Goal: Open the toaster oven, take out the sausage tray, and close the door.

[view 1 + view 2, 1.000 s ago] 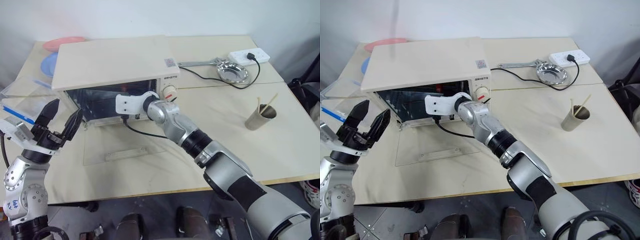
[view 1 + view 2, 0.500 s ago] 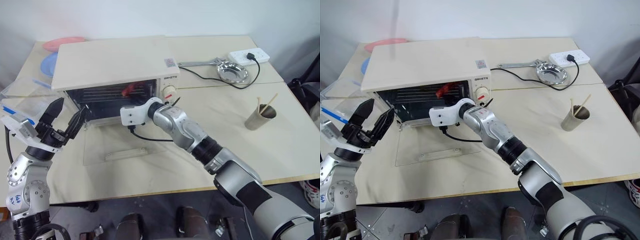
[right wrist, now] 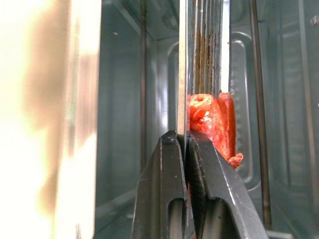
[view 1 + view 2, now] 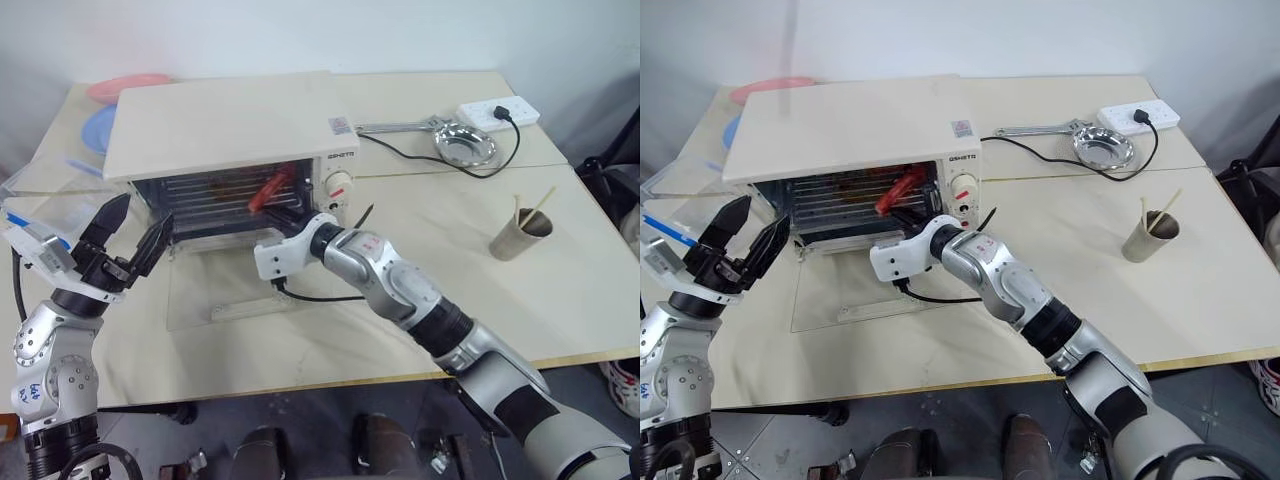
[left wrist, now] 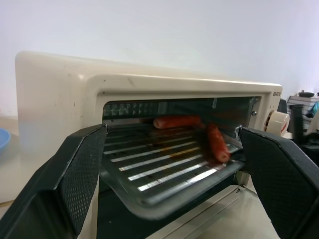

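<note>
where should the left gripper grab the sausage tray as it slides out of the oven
Best on the near rim of the sausage tray, at its left end, coming from the front, level with it. The tray is thin and flat and pokes out of the toaster oven, so only its edge is exposed. The right gripper already pinches the rim, and the left gripper hangs open in front.
</note>
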{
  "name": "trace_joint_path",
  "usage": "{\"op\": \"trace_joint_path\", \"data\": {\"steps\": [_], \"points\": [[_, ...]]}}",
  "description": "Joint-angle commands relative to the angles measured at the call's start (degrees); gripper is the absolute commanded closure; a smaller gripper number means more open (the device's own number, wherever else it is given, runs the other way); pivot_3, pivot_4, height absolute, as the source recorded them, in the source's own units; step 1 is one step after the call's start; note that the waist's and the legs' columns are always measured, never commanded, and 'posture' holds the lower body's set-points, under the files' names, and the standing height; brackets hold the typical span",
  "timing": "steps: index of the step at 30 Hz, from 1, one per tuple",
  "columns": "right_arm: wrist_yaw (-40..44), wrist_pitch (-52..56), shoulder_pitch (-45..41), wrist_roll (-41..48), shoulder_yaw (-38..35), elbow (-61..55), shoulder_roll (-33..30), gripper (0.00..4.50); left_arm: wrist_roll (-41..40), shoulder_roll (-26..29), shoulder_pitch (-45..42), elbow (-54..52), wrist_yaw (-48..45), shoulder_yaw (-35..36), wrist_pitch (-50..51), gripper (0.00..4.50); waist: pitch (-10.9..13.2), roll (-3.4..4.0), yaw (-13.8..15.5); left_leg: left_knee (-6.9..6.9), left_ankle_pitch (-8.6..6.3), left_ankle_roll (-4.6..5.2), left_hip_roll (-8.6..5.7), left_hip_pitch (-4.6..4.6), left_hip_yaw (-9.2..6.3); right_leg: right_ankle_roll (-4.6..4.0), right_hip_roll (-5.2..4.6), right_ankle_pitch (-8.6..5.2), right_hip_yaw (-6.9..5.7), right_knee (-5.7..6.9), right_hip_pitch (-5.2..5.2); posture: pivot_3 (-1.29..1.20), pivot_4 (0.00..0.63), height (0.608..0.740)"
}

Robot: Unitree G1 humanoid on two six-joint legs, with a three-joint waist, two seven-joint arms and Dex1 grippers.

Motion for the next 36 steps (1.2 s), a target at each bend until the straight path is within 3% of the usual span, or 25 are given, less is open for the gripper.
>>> {"op": "trace_joint_path", "data": {"steps": [1,17,30,36], "points": [[2.90,-0.17,2.17,-1.56,0.64,-5.18,-0.37,4.47,0.20,1.22,-0.73,-0.26,-0.42,0.55,-0.77,0.00,0.00,0.00,-0.02,0.00,0.00,0.00,0.01,0.01,0.00,0.00,0.01,0.00,0.00,0.00,0.01,0.00,0.150,0.740],[10.95,-4.25,11.70,1.36,-3.29,-18.70,-7.35,4.47,-1.02,3.38,-0.64,1.20,-2.54,1.22,1.75,0.00,0.00,-0.01,0.22,0.00,0.01,-0.01,0.01,0.04,0.04,-0.01,0.01,0.00,0.02,-0.03,0.02,0.00,0.150,0.740],[12.36,-8.03,15.21,3.22,-7.07,-21.95,-10.12,4.47,-3.13,4.26,1.63,-0.77,-2.36,3.40,5.57,0.00,0.00,-0.03,0.32,0.00,0.00,0.00,0.01,0.03,0.03,-0.01,0.01,0.00,0.01,-0.08,0.03,0.00,0.150,0.740],[11.53,-12.59,17.87,5.90,-9.79,-24.20,-12.97,4.47,-11.05,4.85,8.93,-9.02,3.94,7.72,16.14,0.00,0.03,-0.07,0.35,-0.05,-0.02,0.00,0.02,0.03,-0.09,0.00,0.00,0.00,0.00,-0.11,0.03,0.00,0.150,0.740]]}}
